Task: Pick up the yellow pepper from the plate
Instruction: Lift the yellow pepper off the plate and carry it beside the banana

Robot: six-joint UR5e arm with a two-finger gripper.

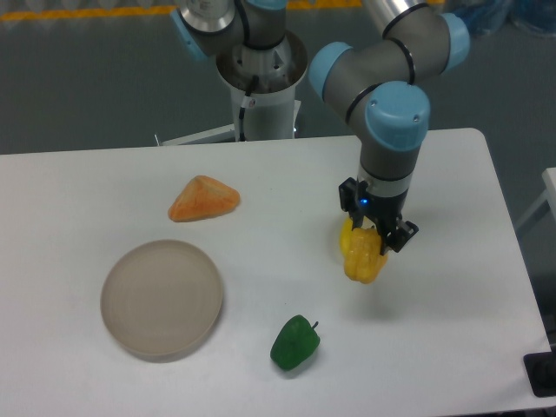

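My gripper (375, 236) is shut on the yellow pepper (364, 258), a lumpy yellow-orange toy hanging below the fingers over the right half of the table. The pepper hides most of what lies under it. Far to the left lies the beige plate (162, 299), round with a low rim and nothing on it. Gripper and pepper are well apart from the plate.
A green pepper (294, 342) lies near the front edge, left of and below the gripper. An orange wedge-shaped toy (203, 199) sits behind the plate. The arm's base (261, 82) stands behind the table's far edge. The table's right edge is well away from the gripper.
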